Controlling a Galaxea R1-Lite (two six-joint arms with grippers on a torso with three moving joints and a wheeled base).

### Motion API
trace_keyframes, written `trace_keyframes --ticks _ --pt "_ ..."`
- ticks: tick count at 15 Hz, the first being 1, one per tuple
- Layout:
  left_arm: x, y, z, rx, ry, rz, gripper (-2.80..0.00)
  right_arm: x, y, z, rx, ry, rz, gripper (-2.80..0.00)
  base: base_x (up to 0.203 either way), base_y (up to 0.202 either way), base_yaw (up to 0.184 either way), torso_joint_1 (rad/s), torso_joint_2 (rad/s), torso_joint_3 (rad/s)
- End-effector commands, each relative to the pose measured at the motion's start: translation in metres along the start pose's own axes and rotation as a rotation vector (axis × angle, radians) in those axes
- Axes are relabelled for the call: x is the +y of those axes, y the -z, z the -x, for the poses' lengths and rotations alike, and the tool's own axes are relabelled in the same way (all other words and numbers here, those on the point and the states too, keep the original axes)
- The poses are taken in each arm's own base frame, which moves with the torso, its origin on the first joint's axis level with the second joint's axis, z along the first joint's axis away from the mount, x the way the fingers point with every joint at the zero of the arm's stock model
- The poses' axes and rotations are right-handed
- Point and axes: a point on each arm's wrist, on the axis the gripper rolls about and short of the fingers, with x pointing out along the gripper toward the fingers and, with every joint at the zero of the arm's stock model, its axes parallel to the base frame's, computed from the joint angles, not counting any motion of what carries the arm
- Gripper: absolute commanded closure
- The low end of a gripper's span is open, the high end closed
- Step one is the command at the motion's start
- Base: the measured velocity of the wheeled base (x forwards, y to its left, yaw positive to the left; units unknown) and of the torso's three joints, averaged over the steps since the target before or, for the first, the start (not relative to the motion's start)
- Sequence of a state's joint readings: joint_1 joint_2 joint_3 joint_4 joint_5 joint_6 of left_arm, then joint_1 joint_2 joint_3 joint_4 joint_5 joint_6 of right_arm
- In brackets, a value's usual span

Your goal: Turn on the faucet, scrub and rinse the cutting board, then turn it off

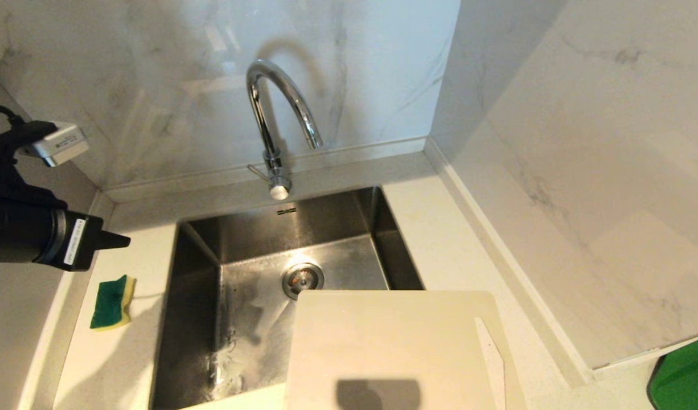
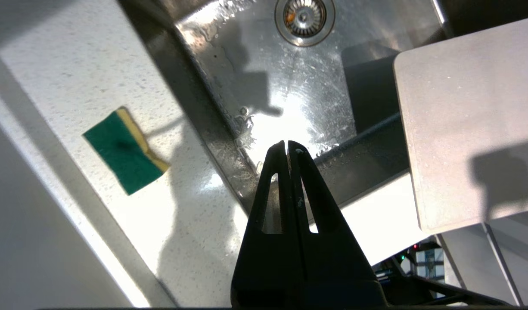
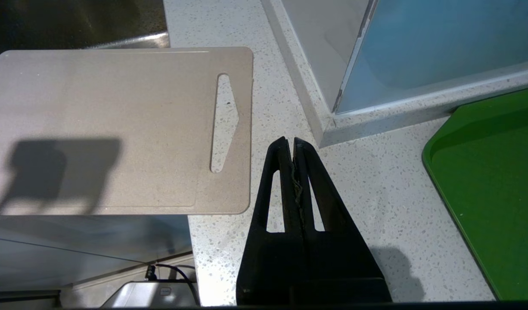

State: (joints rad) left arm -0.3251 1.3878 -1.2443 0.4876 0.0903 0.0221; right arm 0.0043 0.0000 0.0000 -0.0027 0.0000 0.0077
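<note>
The left gripper point(image 2: 287, 148), pinched shut and empty, hangs above the sink's left rim; the faucet point(image 1: 275, 122) lever lies ahead, rightward.

Glossy chrome faucet point(image 1: 275, 114), wet brushed-steel sink point(image 1: 349, 228), matt plastic cutting board point(image 1: 394, 341).

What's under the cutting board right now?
The cutting board bridges the sink's near right corner and the counter. Speckled counter shows through its handle slot. The basin floor beneath it is hidden; the drain stays uncovered.
</note>
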Motion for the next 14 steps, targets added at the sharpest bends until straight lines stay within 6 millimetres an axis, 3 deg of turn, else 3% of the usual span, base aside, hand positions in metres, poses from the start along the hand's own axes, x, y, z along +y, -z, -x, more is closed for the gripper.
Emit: trace_keyframes --ticks 1,8,14 --pt "0.002 0.006 0.024 -0.051 -0.004 0.003 0.00 0.000 0.000 0.000 0.000 0.000 0.000 0.00 0.000 0.000 0.000 0.000 0.00 0.000" --pt "0.006 0.036 0.039 -0.039 -0.081 0.014 0.00 0.000 0.000 0.000 0.000 0.000 0.000 0.00 0.000 0.000 0.000 0.000 0.00 0.000" --pt "0.044 0.056 0.062 -0.081 -0.093 0.032 0.00 0.000 0.000 0.000 0.000 0.000 0.000 0.00 0.000 0.000 0.000 0.000 0.00 0.000"
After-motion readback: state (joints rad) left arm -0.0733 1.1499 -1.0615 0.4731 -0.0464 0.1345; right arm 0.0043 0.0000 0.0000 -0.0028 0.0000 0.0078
